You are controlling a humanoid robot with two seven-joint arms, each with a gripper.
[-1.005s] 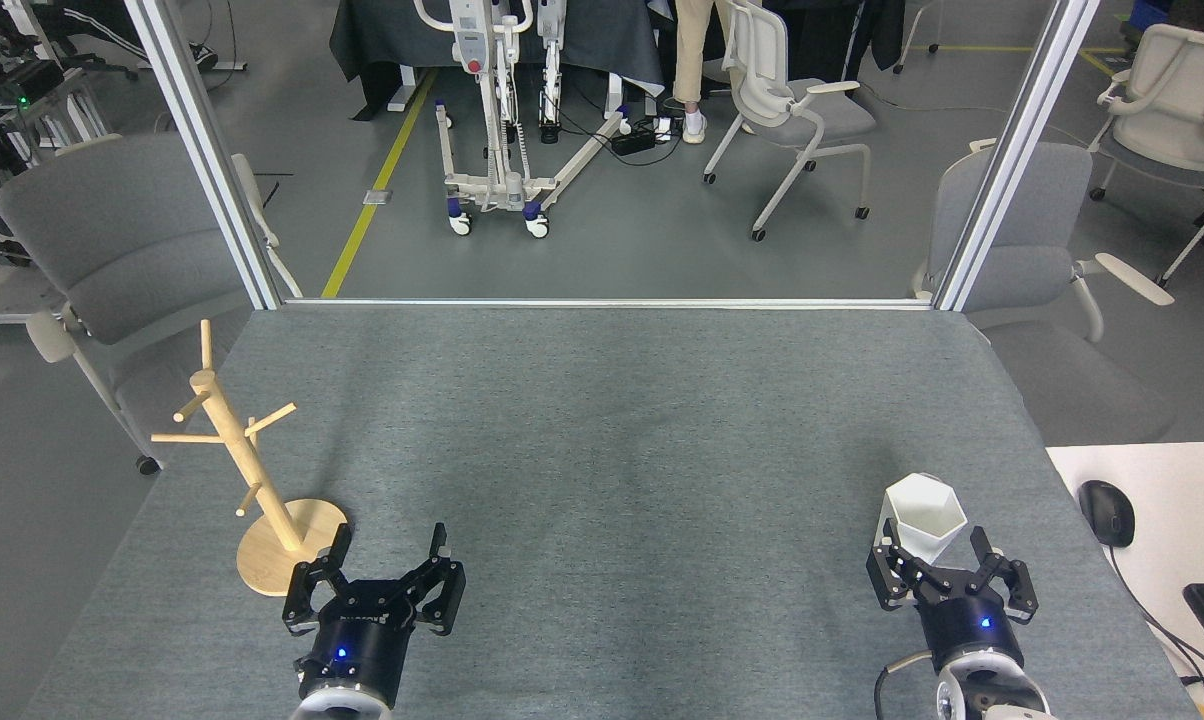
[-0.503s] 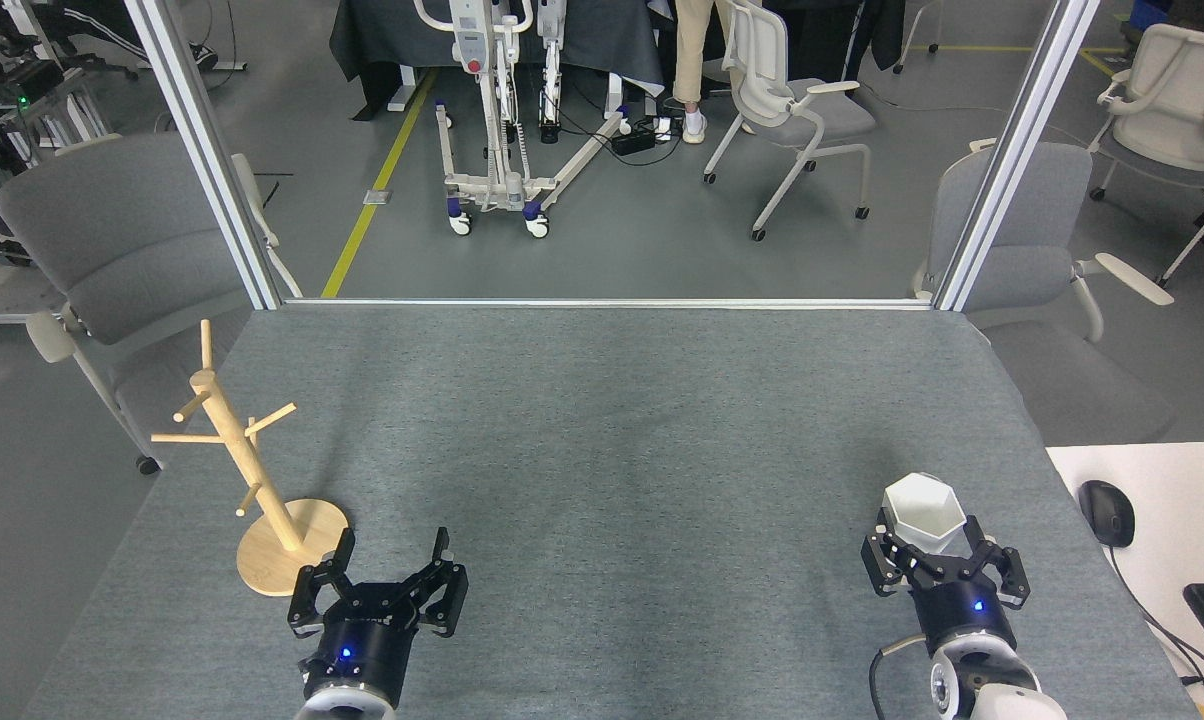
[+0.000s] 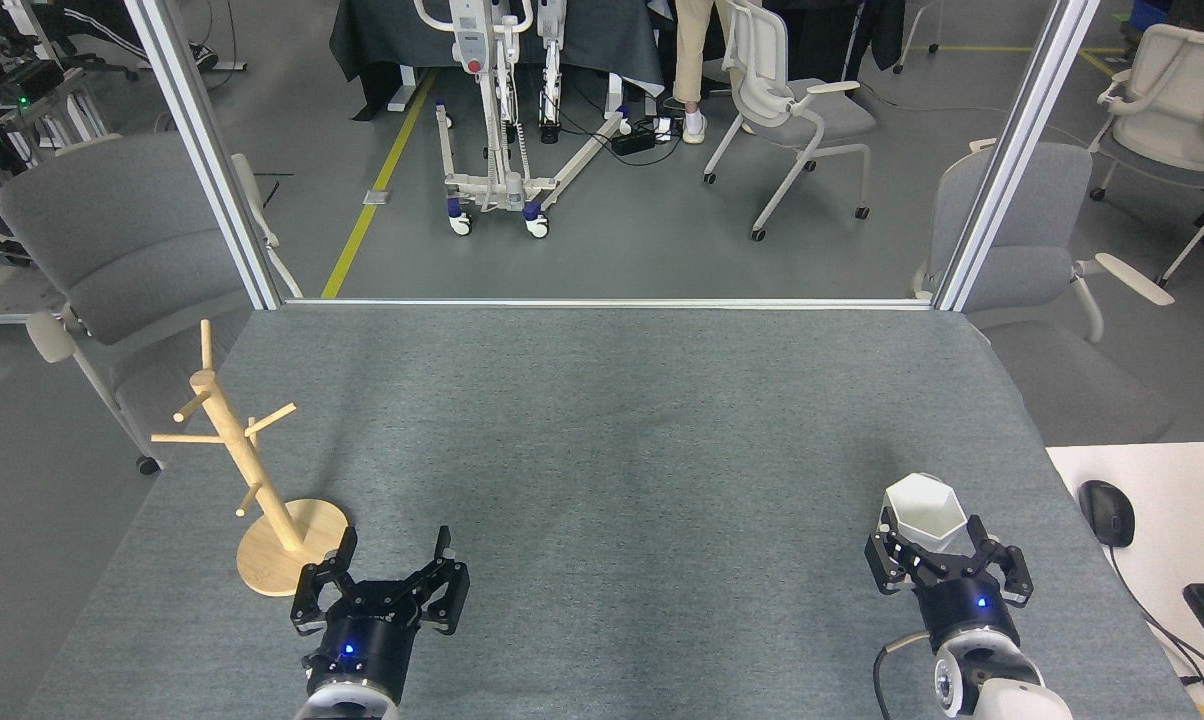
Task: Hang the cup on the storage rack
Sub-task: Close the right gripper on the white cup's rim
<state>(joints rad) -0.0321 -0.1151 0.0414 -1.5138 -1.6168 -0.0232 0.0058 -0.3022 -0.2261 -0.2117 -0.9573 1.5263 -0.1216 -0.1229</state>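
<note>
Both arms are cut off at the bottom edge. The left gripper (image 3: 392, 560) has its jaws spread wide, empty, the wooden storage rack (image 3: 252, 470) just beside them on the grey felt counter (image 3: 602, 420). The right gripper (image 3: 947, 548) has wide jaws flanking the white hexagonal cup (image 3: 924, 512), whose base is hidden; contact unclear.

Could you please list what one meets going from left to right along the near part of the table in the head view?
storage rack → left gripper → cup, with the right gripper open around its near side → computer mouse on the white desk beside the table.
</note>
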